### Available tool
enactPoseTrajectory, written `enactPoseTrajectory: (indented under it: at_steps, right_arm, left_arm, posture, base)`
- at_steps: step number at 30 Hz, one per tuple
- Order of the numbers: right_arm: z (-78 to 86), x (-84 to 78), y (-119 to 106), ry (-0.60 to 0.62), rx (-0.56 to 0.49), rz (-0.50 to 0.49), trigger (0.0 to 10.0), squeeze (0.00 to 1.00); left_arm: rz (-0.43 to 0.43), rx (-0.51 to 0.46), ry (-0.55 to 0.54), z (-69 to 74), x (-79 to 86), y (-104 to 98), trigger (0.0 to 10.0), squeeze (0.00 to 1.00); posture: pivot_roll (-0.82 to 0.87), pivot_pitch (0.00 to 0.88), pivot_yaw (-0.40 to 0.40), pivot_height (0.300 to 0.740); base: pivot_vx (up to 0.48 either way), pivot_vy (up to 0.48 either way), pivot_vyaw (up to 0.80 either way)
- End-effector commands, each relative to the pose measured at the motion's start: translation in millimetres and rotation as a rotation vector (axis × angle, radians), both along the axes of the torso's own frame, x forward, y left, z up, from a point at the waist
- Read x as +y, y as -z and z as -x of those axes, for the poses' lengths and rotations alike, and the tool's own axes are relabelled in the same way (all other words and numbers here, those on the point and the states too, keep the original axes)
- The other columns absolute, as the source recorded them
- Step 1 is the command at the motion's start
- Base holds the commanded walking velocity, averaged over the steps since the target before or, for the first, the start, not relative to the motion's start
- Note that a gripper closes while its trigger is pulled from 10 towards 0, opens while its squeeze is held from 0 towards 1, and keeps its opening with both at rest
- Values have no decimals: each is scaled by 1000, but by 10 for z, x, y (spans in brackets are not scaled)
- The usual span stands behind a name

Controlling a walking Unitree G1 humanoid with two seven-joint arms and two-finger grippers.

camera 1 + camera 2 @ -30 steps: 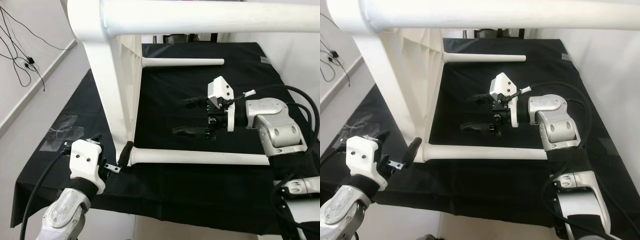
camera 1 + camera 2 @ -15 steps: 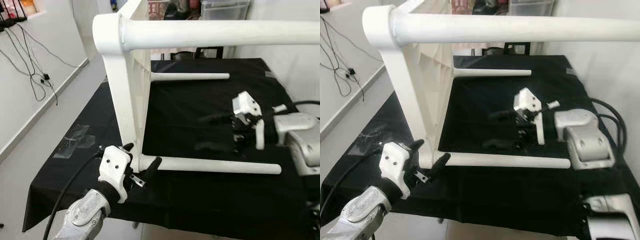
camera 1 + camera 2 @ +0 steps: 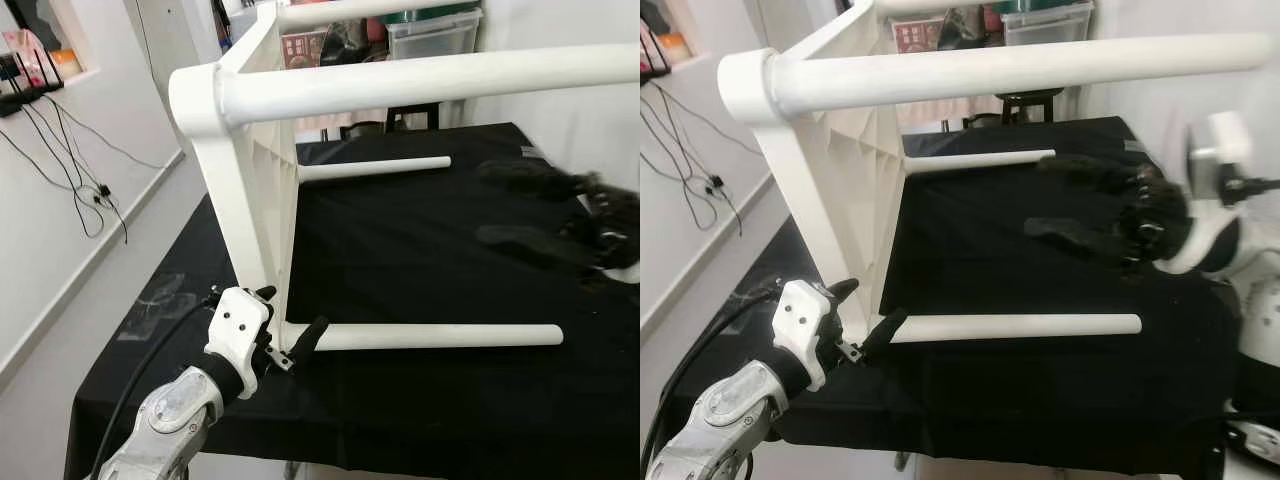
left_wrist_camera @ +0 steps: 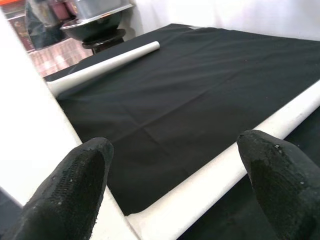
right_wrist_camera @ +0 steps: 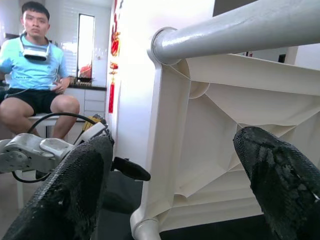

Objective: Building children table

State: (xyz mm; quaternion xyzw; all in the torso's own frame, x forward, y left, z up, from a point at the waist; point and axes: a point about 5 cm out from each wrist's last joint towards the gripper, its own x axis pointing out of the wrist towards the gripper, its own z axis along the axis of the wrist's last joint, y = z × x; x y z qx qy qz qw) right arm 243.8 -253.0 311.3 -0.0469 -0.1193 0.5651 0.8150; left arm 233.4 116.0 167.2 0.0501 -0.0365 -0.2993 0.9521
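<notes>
Your two head views look forward and down from close above the tipped white table (image 3: 250,200) on black cloth (image 3: 420,250), sharing it almost entirely, while each wrist camera sights closely along its own black fingers (image 4: 75,185) toward that table.

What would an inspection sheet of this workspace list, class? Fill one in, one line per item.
Surface: black cloth covering the work table.
Job's things: white children's table lying on its side, legs horizontal.
Clutter: nothing seen.
Grippers: left pincer open, straddling the lower near corner where a leg joins; right pincer open, raised over the cloth, blurred.
Cables: black cable along the left arm; wires on the wall.
Surroundings: white wall, storage bins, a seated person.
</notes>
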Motion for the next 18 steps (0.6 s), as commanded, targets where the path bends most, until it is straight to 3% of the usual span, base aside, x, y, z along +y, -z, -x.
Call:
enactPoseTrajectory:
  at_steps: [1,4,7,18]
  right_arm:
    - [66,32,-62,-19,-28,4,10000,0]
    - [88,29,-130,-18,-54,-27,10000,0]
    - [42,-23,-311,43,-127,-126,10000,0]
    - [31,9,-582,90,-274,-179,10000,0]
  left_arm:
    - [-20,6,-13,-34,66,25,10000,0]
    - [-22,4,-14,-38,69,26,10000,0]
    - [-24,1,-14,-41,69,28,10000,0]
    - [-24,7,-13,-28,71,45,10000,0]
  posture:
    - [-115,23,127,740]
    - [-115,23,127,740]
    - [-113,22,126,740]
    - [-109,25,126,740]
  base:
    - [0,0,0]
    - [0,0,0]
    - [0,0,0]
    - [0,0,0]
